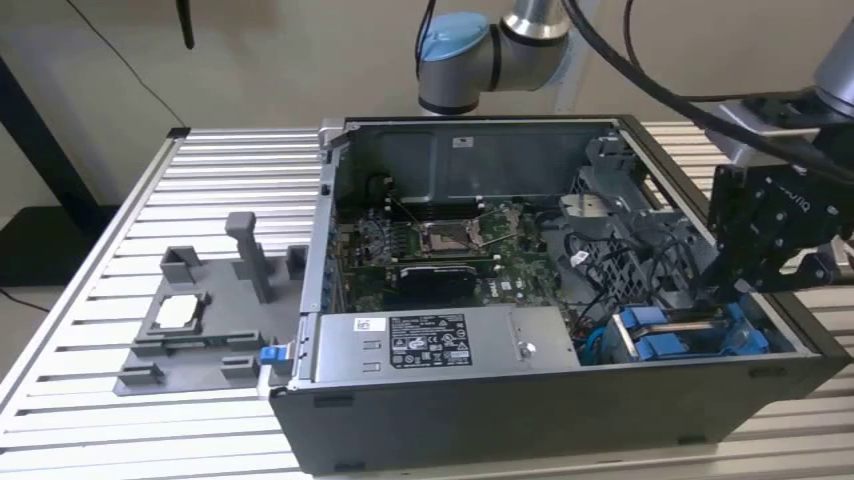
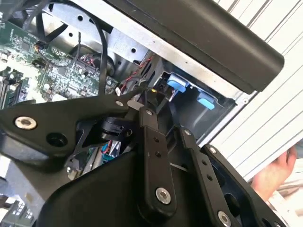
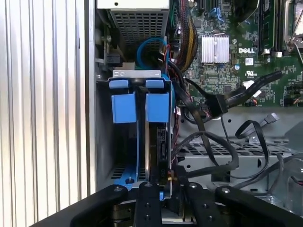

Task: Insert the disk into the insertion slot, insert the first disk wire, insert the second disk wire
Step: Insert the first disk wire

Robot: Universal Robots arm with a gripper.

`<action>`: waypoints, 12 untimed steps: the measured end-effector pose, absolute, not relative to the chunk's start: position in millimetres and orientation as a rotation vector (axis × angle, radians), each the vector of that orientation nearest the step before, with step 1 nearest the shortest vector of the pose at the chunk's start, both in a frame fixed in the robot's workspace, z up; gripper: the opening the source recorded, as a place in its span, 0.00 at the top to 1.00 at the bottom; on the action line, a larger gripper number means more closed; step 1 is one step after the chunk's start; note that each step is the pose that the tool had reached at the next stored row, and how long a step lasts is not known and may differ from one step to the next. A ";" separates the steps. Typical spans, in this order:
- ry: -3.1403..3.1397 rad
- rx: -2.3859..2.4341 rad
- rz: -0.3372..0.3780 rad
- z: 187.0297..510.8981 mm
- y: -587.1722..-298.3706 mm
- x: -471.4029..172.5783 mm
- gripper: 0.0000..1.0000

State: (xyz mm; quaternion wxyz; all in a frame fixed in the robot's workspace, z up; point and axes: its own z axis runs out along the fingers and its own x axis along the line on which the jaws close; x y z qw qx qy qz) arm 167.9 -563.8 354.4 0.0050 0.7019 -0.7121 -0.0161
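A long desk [image 1: 120,230] made of silver slats carries a big dark case [image 1: 534,410] with its side open. The robot arm [image 1: 467,50] stands behind the case in the exterior view. A grey holder [image 1: 200,345] with upright posts lies on the desk, on the exterior view's left, just beside the case. Inside the case are a grey metal power box [image 1: 427,345] and a green board [image 1: 441,240]. The slot [image 1: 687,335] is in a metal cage with blue trim, in the case corner on the exterior view's right. In the first wrist view the disk [image 3: 158,142] stands on its edge inside the slot [image 3: 137,74], under a blue tab. The black claw [image 1: 731,292] reaches down into the case at that corner. In the first wrist view the claw [image 3: 168,182] is right at the end of the disk, and it is part open. Black wires [image 3: 208,142] loop just beside the disk, and a few reach close to the claw. In the second wrist view a hand [image 2: 277,172] rests on the desk outside the case, well apart from the claw [image 2: 147,101].
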 end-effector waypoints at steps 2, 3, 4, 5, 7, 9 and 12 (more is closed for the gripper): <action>-2.230 2.198 -0.050 363.0 -563.8 167.9 0.73; -2.230 2.198 -0.050 367.2 -563.8 167.9 0.73; -2.230 2.198 -0.051 371.0 -563.8 167.9 0.73; -2.230 2.198 -0.050 374.6 -563.8 167.9 0.73; -2.230 2.198 -0.050 380.6 -563.8 167.7 0.73; -2.230 2.198 -0.050 382.6 -563.8 167.4 0.73; -2.230 2.198 -0.050 382.6 -563.8 167.4 0.73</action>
